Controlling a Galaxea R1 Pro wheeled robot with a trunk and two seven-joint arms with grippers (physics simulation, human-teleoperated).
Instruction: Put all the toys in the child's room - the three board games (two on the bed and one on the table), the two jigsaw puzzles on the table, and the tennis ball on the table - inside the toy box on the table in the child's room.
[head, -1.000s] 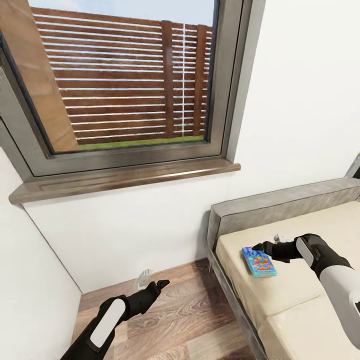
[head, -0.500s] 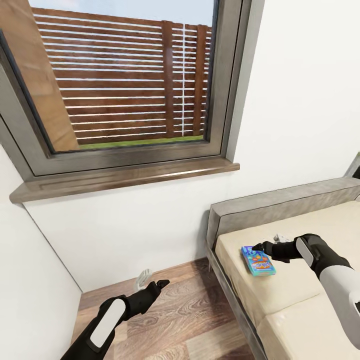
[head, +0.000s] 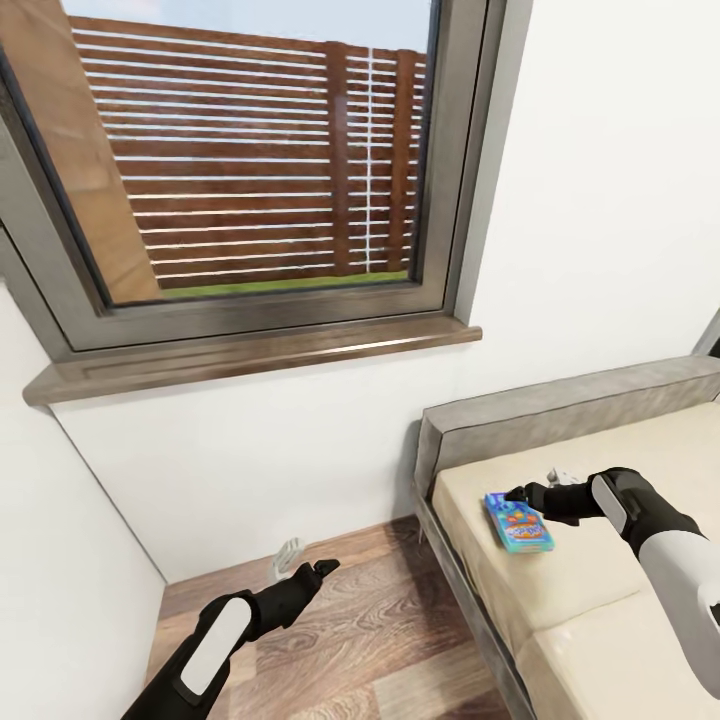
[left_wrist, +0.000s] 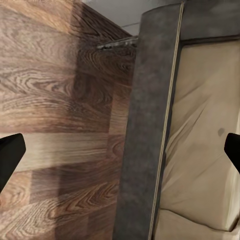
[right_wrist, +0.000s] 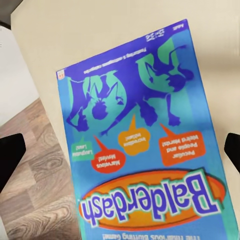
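A blue board game (head: 518, 523) with a "Balderdash" cover (right_wrist: 145, 145) lies flat on the bed's beige mattress (head: 600, 590), near the grey headboard (head: 560, 410). My right gripper (head: 535, 486) hovers just above the box's far end, open, its fingertips (right_wrist: 11, 150) spread wide either side of the box and nothing between them. My left gripper (head: 310, 562) hangs open and empty over the wood floor (head: 380, 620), left of the bed. Its wrist view looks down on the bed's grey frame (left_wrist: 145, 125) and mattress (left_wrist: 200, 150).
A large dark-framed window (head: 250, 160) with a brown sill (head: 250, 355) fills the white wall (head: 600, 200) ahead. A second white wall (head: 60, 560) closes the corner at the left. The wood floor runs between that wall and the bed.
The head view has shifted very slightly. Both arms and the blue board game hold their places.
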